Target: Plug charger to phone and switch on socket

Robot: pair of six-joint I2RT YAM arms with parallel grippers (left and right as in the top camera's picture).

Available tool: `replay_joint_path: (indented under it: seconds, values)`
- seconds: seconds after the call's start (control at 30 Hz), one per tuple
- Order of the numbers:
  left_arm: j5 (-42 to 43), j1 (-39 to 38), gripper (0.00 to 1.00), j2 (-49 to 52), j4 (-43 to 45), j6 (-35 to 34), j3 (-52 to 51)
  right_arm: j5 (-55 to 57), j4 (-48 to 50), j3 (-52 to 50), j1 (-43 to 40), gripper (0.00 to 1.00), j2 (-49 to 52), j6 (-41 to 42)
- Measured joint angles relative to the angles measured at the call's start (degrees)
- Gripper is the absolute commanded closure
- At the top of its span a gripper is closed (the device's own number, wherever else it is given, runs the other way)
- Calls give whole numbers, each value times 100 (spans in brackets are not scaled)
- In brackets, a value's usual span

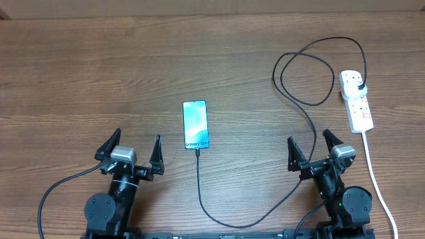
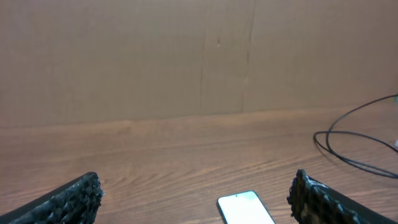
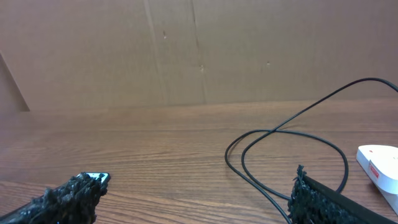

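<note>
Seemingly charger [image 1: 199, 192] was seated in phone [image 1: 194, 124]; left gripper [image 1: 138, 135], right gripper [image 1: 308, 136] were splayed empty; right-edge socket [image 1: 356, 99] was best switched by one firm fingertip.

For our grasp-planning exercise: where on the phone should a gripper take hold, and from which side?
Across its two long edges, coming down from above: the phone lies flat, screen up, and the charger cable meets its near short end.

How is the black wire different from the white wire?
The charger is black and thin; the white cord is thicker. The charger loops and curves across the table to the phone; the white cord runs nearly straight toward the table's near edge. Both meet at the socket.
</note>
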Motion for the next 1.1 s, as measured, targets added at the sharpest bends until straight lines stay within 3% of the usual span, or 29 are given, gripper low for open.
replay_joint_path:
  seconds: [0.4,1.1]
  values:
    - [-149,0,0,-667,168,0,-769,2,-2,0,2,0,2,2]
    - [-258,0,0,-686,-267,-2,-892,0,0,0,2,0,0,2]
